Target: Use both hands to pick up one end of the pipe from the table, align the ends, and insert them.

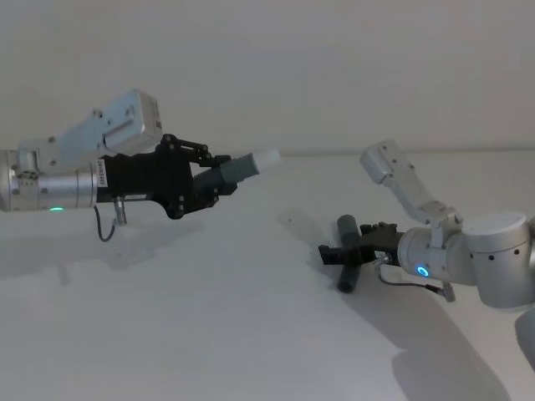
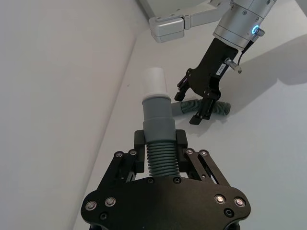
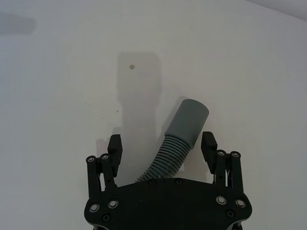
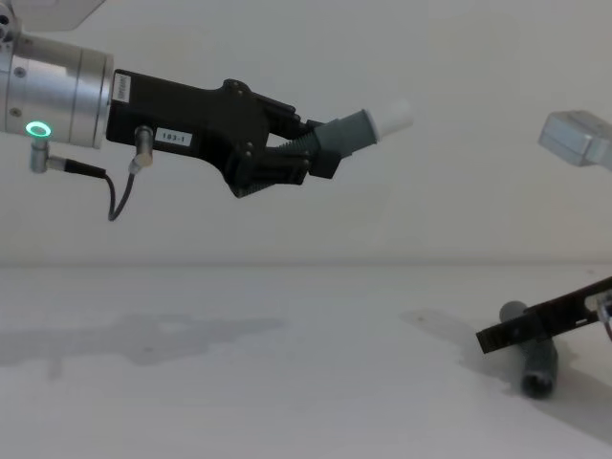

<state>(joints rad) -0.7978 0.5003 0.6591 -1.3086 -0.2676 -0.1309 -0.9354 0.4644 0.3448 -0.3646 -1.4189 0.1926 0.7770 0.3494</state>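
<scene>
My left gripper [image 1: 219, 180] is raised above the table [image 1: 209, 317] and is shut on one grey ribbed pipe piece [image 1: 241, 170]. That piece's white narrower tip [image 1: 266, 159] points forward and right. The same held piece [image 2: 158, 124] and its white end [image 2: 155, 82] show in the left wrist view, and it shows held high [image 4: 352, 130] in the chest view. The other pipe piece [image 1: 345, 271] lies on the table at the right. My right gripper [image 1: 347, 242] is down over it and open. One finger [image 3: 115, 145] stands on each side of the piece [image 3: 184, 127] without touching it, and its hollow mouth [image 3: 194, 109] points toward me.
A thin black cable [image 1: 104, 225] hangs under my left wrist. The right arm's white link [image 1: 401, 180] rises behind its gripper. A small dot [image 3: 132, 67] marks the table beyond the lying piece. A plain wall closes the back.
</scene>
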